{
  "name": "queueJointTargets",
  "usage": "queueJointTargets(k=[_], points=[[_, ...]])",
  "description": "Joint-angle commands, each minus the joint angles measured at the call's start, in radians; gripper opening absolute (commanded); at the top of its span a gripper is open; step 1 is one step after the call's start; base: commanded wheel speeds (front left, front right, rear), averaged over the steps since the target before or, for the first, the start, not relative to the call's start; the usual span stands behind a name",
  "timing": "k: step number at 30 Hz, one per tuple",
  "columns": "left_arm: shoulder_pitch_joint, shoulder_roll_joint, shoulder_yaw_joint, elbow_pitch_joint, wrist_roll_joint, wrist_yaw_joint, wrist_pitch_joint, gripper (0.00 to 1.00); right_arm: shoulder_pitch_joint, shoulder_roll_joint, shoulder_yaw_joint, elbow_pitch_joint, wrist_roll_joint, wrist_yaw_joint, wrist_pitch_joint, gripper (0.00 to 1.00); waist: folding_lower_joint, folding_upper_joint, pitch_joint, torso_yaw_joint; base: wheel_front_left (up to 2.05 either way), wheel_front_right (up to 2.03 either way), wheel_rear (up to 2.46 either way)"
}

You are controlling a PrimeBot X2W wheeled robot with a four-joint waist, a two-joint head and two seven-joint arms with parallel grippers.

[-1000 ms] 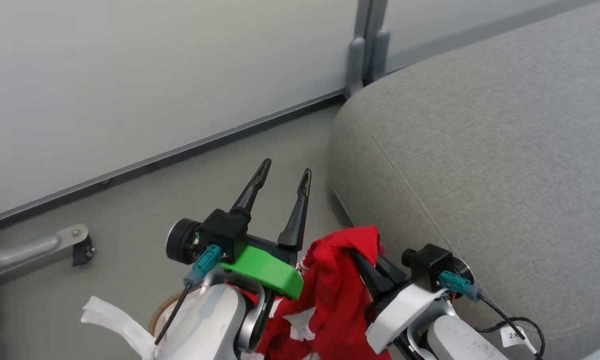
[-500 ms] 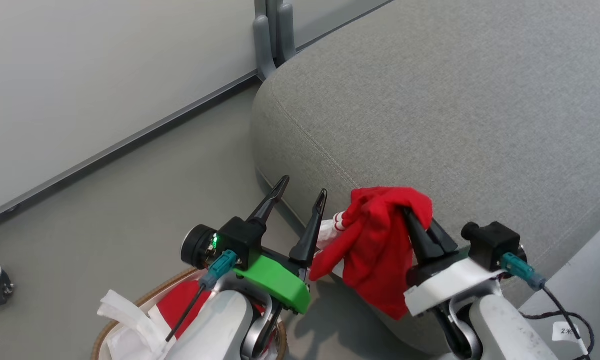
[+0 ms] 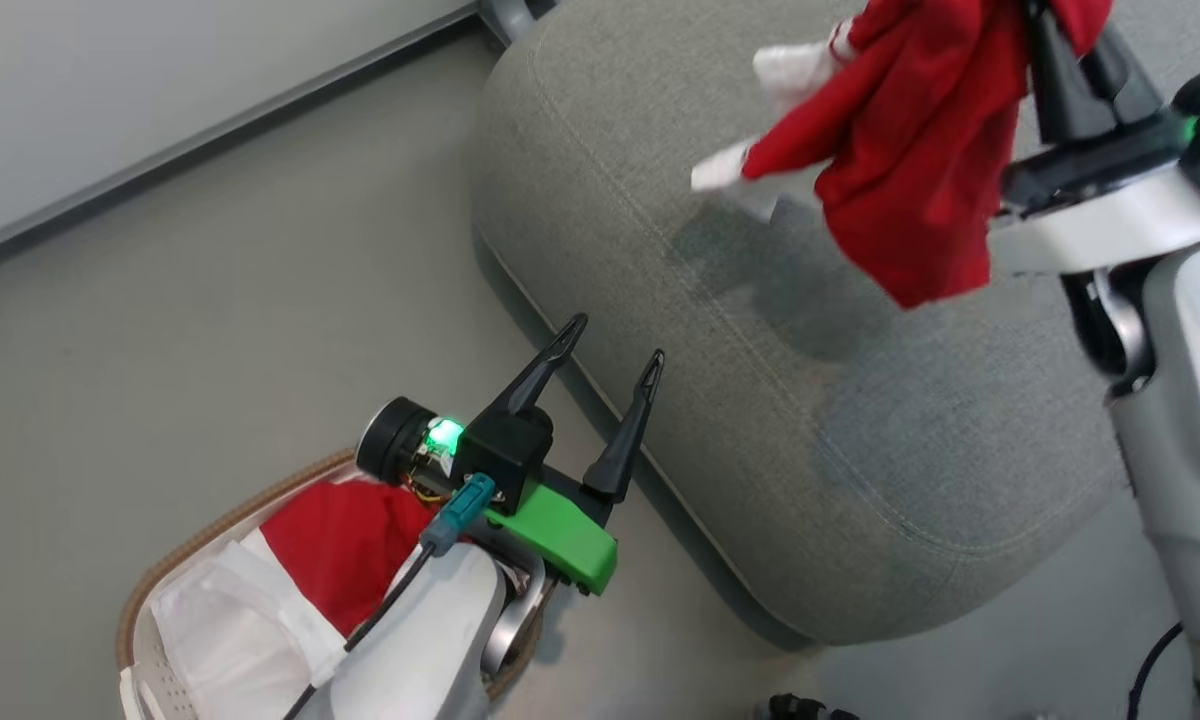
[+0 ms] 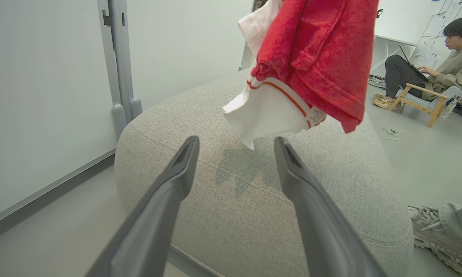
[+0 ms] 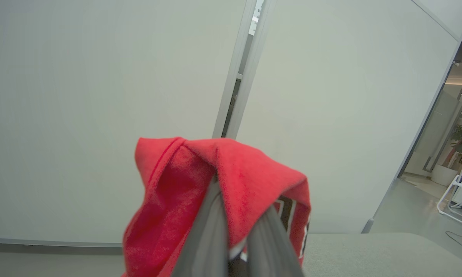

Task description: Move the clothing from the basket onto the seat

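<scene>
The right gripper is pinching one red garment up at about one o'clock in the head view. Its two dark fingers are pressing close together with the fabric draping over their tips. The cloth is hanging in loose folds, a white trimmed piece is sticking out toward nine o'clock, and the whole bundle is dangling clear of the seat, throwing a soft shadow onto the grey cushion beneath it.

The left gripper is hovering near the middle of the head view. Its fingers are spreading wide apart with nothing between them, and they are pointing toward one o'clock at the seat's near edge. A green light is glowing on its wrist.

Down at seven o'clock, the basket is sitting on the floor just beside the seat. More red clothing is lying inside it, against the white liner, and the pale left forearm is covering part of it.

In the left wrist view, a person is sitting on a low wooden chair at two o'clock, well apart from the seat. A shoe is resting on the floor at four o'clock, near the cushion's end.
</scene>
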Motion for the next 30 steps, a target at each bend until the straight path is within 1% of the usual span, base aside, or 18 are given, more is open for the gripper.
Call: queueJointTargets(k=[1,3,5,8,13,15,19,22,28,29,30], points=[[-0.028,0.01,0.003,0.002,0.01,-0.006,0.0,1.0,-0.049,-0.014,-0.009,0.01,-0.014,-0.001,-0.002,0.0,0.0,-0.0001,0.124,0.057,0.0,0.0,0.0],[-0.052,0.011,-0.004,0.005,0.023,-0.011,0.0,1.0,-0.112,-0.041,-0.025,0.025,-0.025,-0.001,-0.002,0.0,0.0,-0.0001,0.163,0.078,0.0,0.0,0.0],[-0.076,0.01,-0.012,0.006,0.032,-0.017,0.0,1.0,-0.171,-0.044,-0.069,0.05,0.008,-0.001,-0.002,0.0,0.0,-0.0001,0.203,0.102,0.0,0.0,0.0],[-0.116,0.01,-0.033,0.011,0.043,-0.021,0.0,1.0,-0.254,-0.097,-0.088,0.085,-0.013,-0.001,-0.002,0.0,0.0,-0.0001,0.262,0.142,0.0,0.0,0.0],[-0.173,0.011,-0.061,0.02,0.055,-0.027,0.0,1.0,-0.353,-0.155,-0.134,0.165,-0.044,-0.001,-0.002,0.0,0.0,-0.0001,0.347,0.195,0.0,0.0,0.0],[-0.189,0.01,-0.069,0.026,0.052,-0.027,0.0,1.0,-0.371,-0.161,-0.176,0.199,-0.047,-0.001,-0.002,0.0,0.0,-0.0001,0.373,0.214,0.0,0.0,0.0],[-0.211,0.009,-0.08,0.026,0.044,-0.027,0.0,1.0,-0.356,-0.174,-0.203,0.276,-0.09,-0.001,-0.001,0.0,0.0,-0.0001,0.407,0.243,0.0,0.0,0.0],[-0.217,0.007,-0.089,0.029,0.039,-0.028,0.0,1.0,-0.328,-0.169,-0.256,0.347,-0.099,-0.001,-0.001,0.0,0.0,-0.0001,0.419,0.262,0.0,0.0,0.0],[-0.219,0.005,-0.119,0.042,0.026,-0.028,0.0,1.0,-0.203,-0.173,-0.342,0.427,-0.126,-0.001,-0.001,0.0,0.0,-0.0001,0.389,0.284,0.0,0.0,0.0],[-0.215,0.004,-0.118,0.044,0.021,-0.028,0.0,1.0,-0.175,-0.17,-0.352,0.442,-0.128,-0.001,-0.001,0.08,0.0,-0.0001,0.376,0.285,0.0,0.0,0.0],[-0.209,0.004,-0.115,0.045,0.015,-0.028,0.0,1.0,-0.152,-0.165,-0.359,0.453,-0.127,-0.001,-0.001,0.38,0.0,-0.0001,0.364,0.285,0.0,0.0,0.0]])
